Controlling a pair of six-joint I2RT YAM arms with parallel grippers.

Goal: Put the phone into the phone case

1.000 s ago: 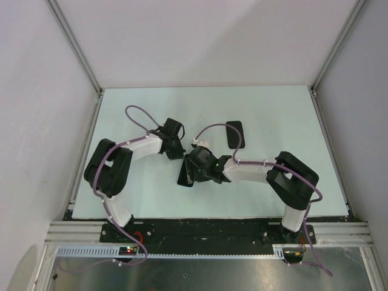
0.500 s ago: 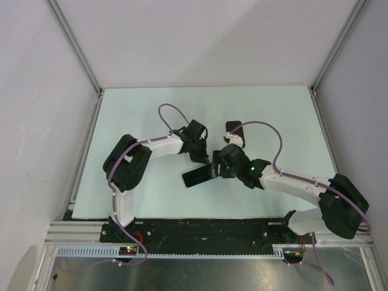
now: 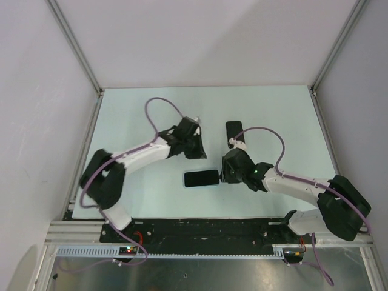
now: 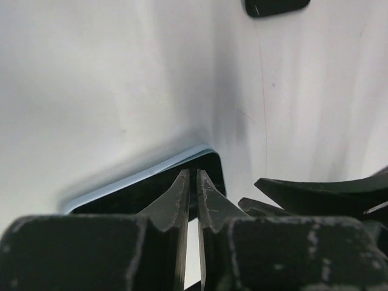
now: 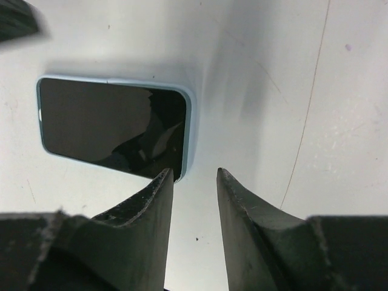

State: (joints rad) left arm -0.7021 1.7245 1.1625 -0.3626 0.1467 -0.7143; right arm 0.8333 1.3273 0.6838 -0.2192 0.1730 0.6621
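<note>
The phone case (image 3: 201,178) lies flat mid-table, a pale-blue rim around the dark phone (image 5: 91,124) seated in it. In the right wrist view the case's rim (image 5: 188,130) shows along the phone's right end. My right gripper (image 3: 225,174) is open and empty just right of that end, its left fingertip (image 5: 165,179) at the case's corner. My left gripper (image 3: 197,153) is shut and empty just beyond the case's far edge. In the left wrist view its tips (image 4: 193,174) sit over the case (image 4: 145,182).
A plain black slab (image 3: 234,130) lies farther back, right of centre, and also shows in the left wrist view (image 4: 276,6). The right gripper's fingers (image 4: 315,193) show at the right of the left wrist view. Grey walls enclose the pale mat (image 3: 133,115).
The cased phone, askew beside the right gripper half a second ago, now lies straight on the mat. The right gripper has partly closed and drawn back right. The left gripper has lifted well up off the mat.
</note>
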